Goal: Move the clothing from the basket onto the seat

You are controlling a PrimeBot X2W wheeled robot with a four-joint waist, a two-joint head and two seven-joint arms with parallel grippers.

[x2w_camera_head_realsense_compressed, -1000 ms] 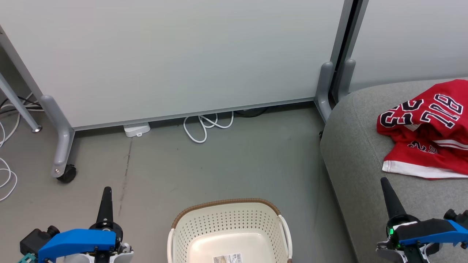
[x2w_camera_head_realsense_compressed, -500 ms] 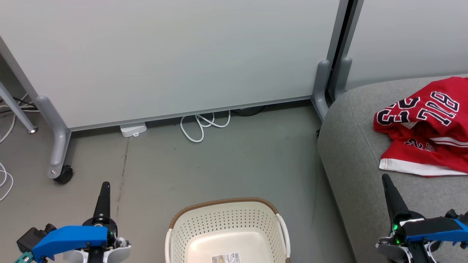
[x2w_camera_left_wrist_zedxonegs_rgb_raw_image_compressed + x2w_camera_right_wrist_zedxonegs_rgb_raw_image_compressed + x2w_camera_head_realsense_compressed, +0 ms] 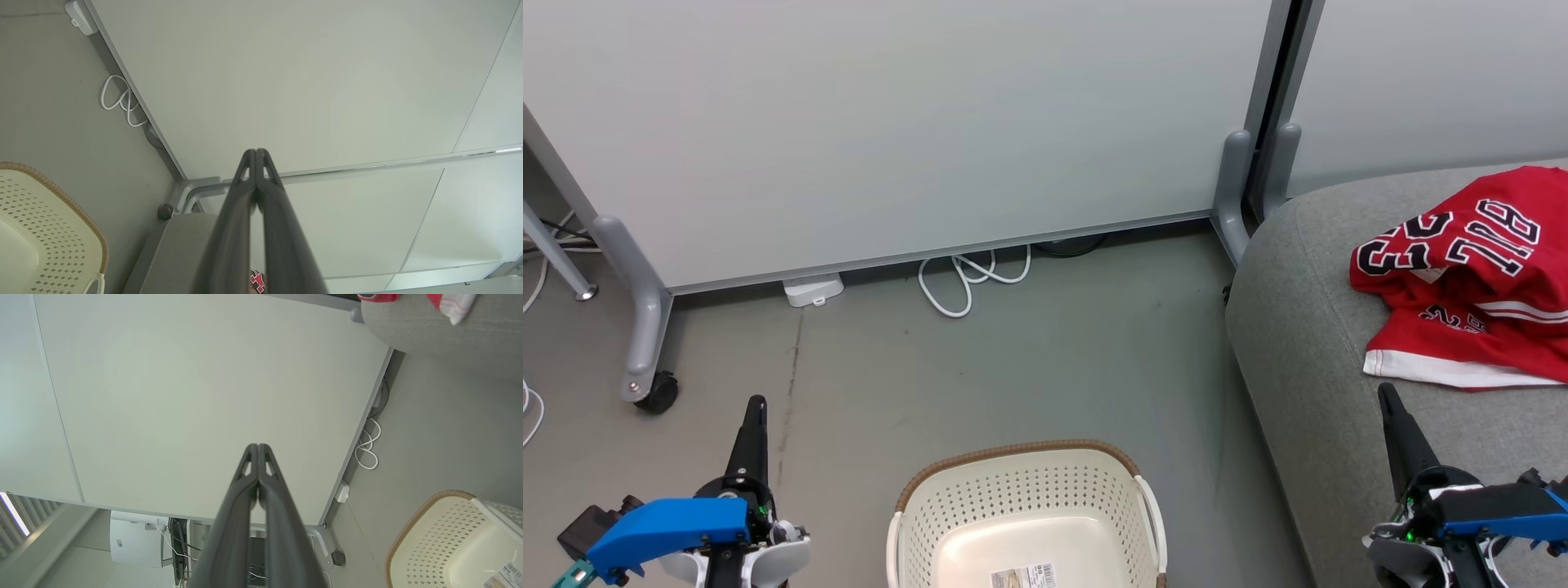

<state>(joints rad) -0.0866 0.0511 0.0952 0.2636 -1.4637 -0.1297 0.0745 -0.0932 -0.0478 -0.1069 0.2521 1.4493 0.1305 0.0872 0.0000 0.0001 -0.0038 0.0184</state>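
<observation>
Nothing among the things has shifted in the last second; the head camera has swung slightly, so the whole scene sits a little further left. The right gripper (image 3: 1384, 394) hangs over the front of the seat (image 3: 1307, 327), its fingers pressed tip to tip and holding nothing, as the right wrist view shows. The clothing (image 3: 1462, 278) lies in a red heap on the seat just beyond that gripper's tip and a little to its right, not touching it. The left gripper (image 3: 756, 404) is likewise closed and empty, over the floor, well apart from the heap. The basket (image 3: 1013, 451) stands between the two grippers, only a label (image 3: 1029, 576) on its bottom. The heap runs off the right edge, and I cannot tell where one garment ends and the other begins. The basket's near half is cut off.
</observation>
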